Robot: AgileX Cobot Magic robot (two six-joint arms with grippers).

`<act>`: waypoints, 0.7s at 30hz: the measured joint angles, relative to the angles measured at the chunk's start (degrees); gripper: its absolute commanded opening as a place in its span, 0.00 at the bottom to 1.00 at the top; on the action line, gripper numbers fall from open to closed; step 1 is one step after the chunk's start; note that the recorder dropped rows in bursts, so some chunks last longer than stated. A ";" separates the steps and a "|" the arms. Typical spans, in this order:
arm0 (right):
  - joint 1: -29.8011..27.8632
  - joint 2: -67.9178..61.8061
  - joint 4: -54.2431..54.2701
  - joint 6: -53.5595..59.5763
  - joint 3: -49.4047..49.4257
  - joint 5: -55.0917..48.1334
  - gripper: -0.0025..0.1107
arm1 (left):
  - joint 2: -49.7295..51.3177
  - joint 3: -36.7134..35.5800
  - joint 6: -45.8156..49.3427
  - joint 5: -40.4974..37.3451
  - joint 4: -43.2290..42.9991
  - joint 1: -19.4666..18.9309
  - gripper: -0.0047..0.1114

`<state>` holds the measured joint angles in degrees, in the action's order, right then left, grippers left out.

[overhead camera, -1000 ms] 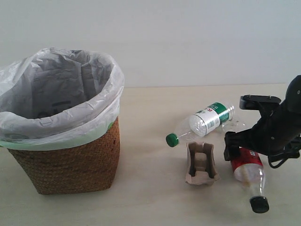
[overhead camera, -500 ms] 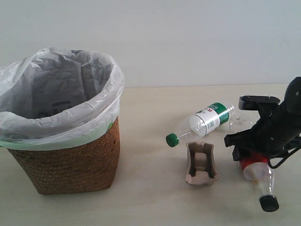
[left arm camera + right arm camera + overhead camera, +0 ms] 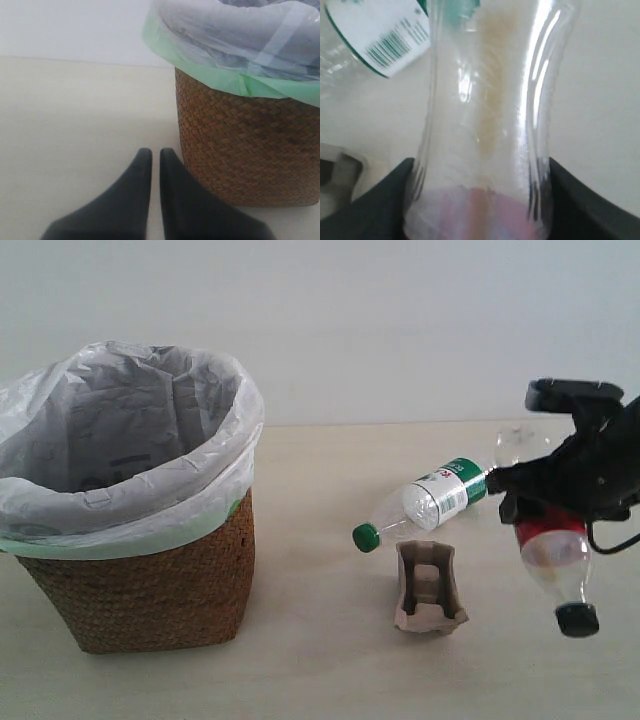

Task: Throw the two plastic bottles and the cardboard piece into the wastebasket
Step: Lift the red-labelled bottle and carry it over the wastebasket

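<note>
My right gripper (image 3: 545, 502) is shut on the red-label bottle (image 3: 553, 552), which hangs above the table with its black cap (image 3: 577, 620) pointing down; in the right wrist view its clear body (image 3: 485, 125) fills the space between my fingers (image 3: 580, 200). The green-cap bottle (image 3: 430, 500) lies on the table, its label (image 3: 375, 35) also seen from the wrist. The cardboard piece (image 3: 428, 587) rests in front of it. The wicker wastebasket (image 3: 150, 575) stands at the left, lined with a white bag (image 3: 130, 440). My left gripper (image 3: 152, 152) is shut and empty beside the wastebasket (image 3: 250, 150).
The pale table (image 3: 330, 670) runs back to a white wall (image 3: 400, 320). A corner of the cardboard piece (image 3: 337, 175) shows at the edge of the right wrist view.
My right gripper has risen with the red-label bottle, lifting it off the table. The green-cap bottle, cardboard piece and wastebasket have not moved.
</note>
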<state>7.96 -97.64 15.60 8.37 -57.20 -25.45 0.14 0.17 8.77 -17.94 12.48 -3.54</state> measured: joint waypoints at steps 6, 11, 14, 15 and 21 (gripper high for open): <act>0.00 6.71 -8.20 -7.55 -8.48 -6.80 0.02 | 0.00 0.00 0.00 0.00 0.00 0.00 0.09; 0.00 8.93 -20.01 -14.08 -25.64 -23.28 0.02 | 0.00 0.00 0.00 0.00 0.00 0.00 0.09; 0.00 8.93 -22.70 -14.66 -32.79 -27.74 0.02 | 0.00 0.00 0.00 0.00 0.00 0.00 0.09; 0.00 9.03 -23.08 -14.66 -34.14 -28.43 0.02 | 0.00 0.00 0.00 0.00 0.00 0.00 0.09; 0.00 8.59 -25.52 -15.29 -36.40 -32.93 0.02 | 0.00 0.00 0.00 0.00 0.00 0.00 0.09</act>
<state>7.96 -89.06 -9.92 -6.91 -93.61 -58.38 0.14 0.17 8.77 -17.94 12.48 -3.54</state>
